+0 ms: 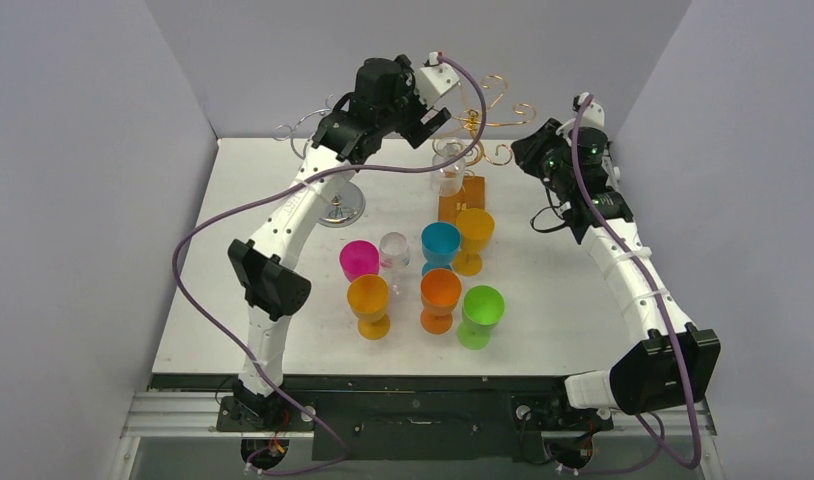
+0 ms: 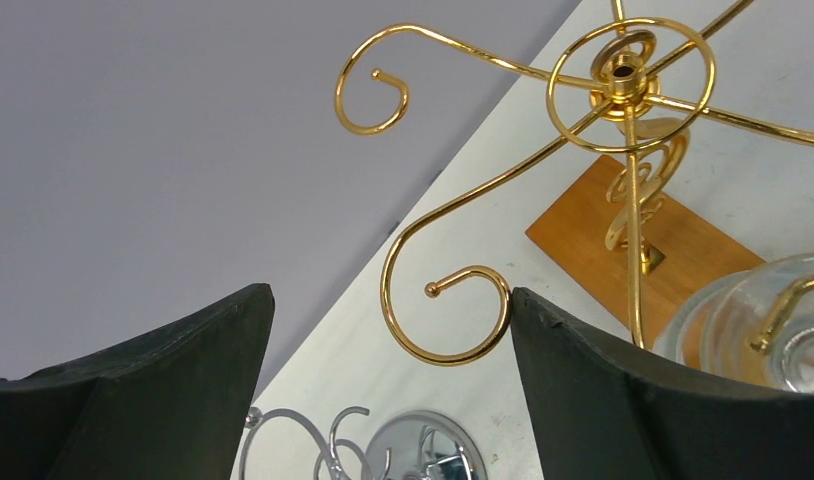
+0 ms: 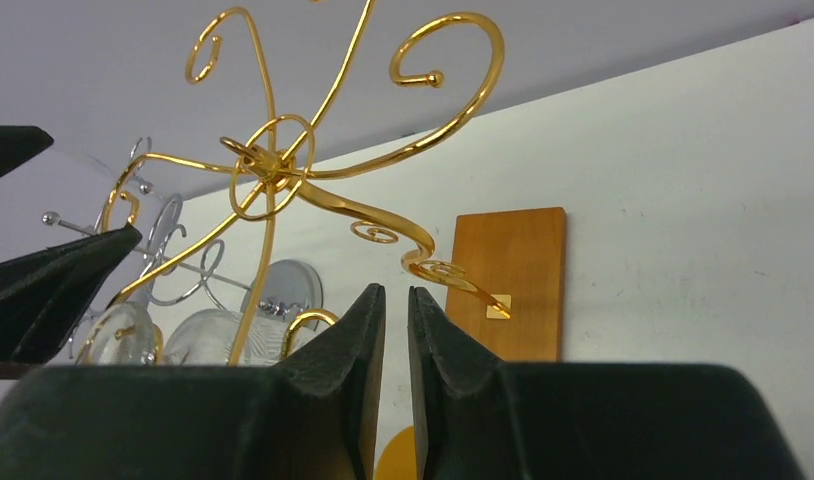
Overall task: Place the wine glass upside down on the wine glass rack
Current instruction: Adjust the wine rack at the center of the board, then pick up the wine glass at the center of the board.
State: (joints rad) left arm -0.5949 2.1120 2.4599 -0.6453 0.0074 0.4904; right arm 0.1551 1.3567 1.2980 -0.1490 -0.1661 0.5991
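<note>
Gold wire of the wine glass rack fills both wrist views. It stands back-centre on the table on a wooden base, w/ curled hooks fanning from a hub so a glass foot can slide in and the bowl hang mouth-down. One clear wine glass is already on it: inverted, foot caught in a hook on the rack's near-left side, no finger touching it. Left gripper sits high beside the rack top, jaws spread wide w/ nothing between them. Its wrist view shows only an empty hook and table thru the gap, w/ the glass off to the lower right. Reads as let go, prob. held wide so backing off won't snag stem or wire. Right gripper is on the rack's other side, fingers pinched nearly together w/ a thin slit, empty. It's likely tucked small to stay out of the hooks, not holding anything. Judgement: the hang step for this glass looks done. Next move needs a clean retreat w/o nudging the rack, since the glass hangs loose and could swing off. A green goblet and other coloured ones, plus a clear one, stand upright mid-table in front of the rack. A silver rack sits back left.
</note>
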